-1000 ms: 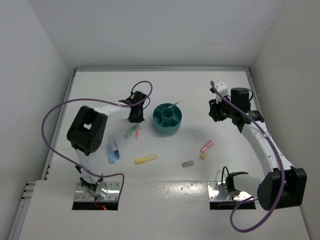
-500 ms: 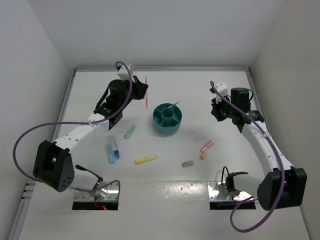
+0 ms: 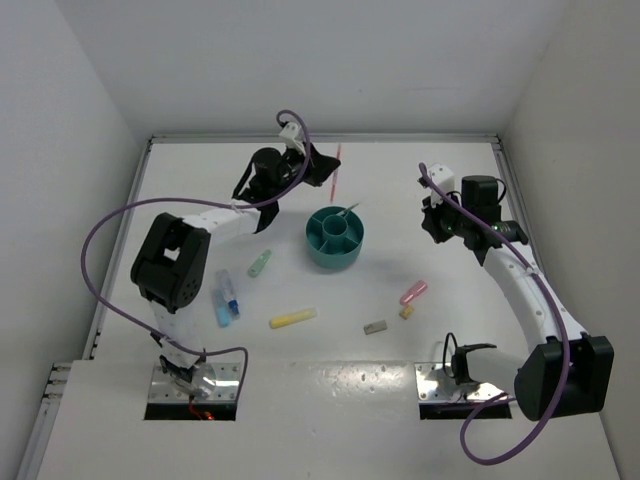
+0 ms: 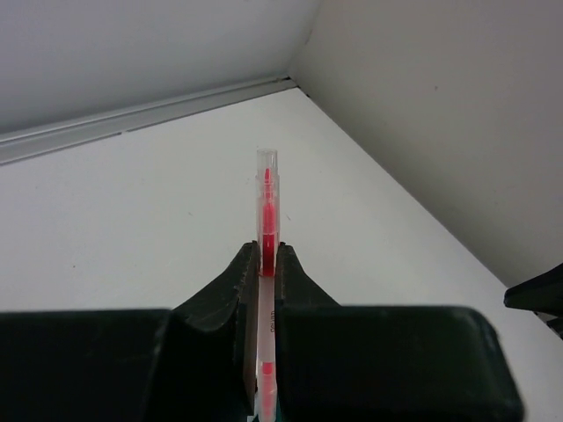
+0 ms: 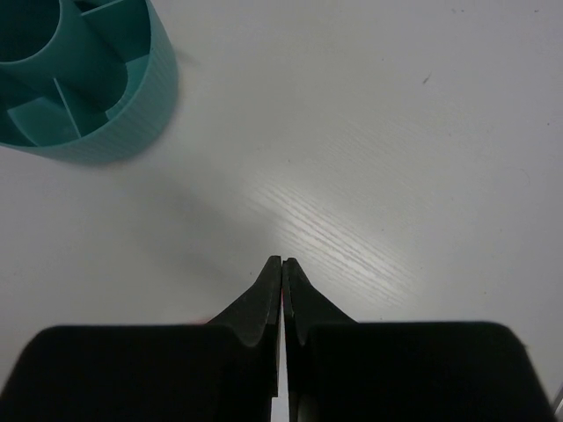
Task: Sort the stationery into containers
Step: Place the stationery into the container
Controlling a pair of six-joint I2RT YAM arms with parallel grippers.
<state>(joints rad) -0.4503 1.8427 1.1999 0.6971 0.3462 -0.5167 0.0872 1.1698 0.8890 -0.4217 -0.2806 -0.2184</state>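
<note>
Now the left gripper (image 4: 266,257) is clamping the pink pen (image 4: 266,189), jutting beyond its tips (the right gripper (image 5: 282,264) is hanging pressed together, empty).

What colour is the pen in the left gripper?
The pen is pink; left wrist view shows it best.

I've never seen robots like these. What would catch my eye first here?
Probably the pink pen, clamped in the left arm's fingers near the far edge of the table. Next, the round teal organiser mid-table, with a green pen leaning in it. On the near side, a yellow marker and other small pieces lie scattered.
</note>
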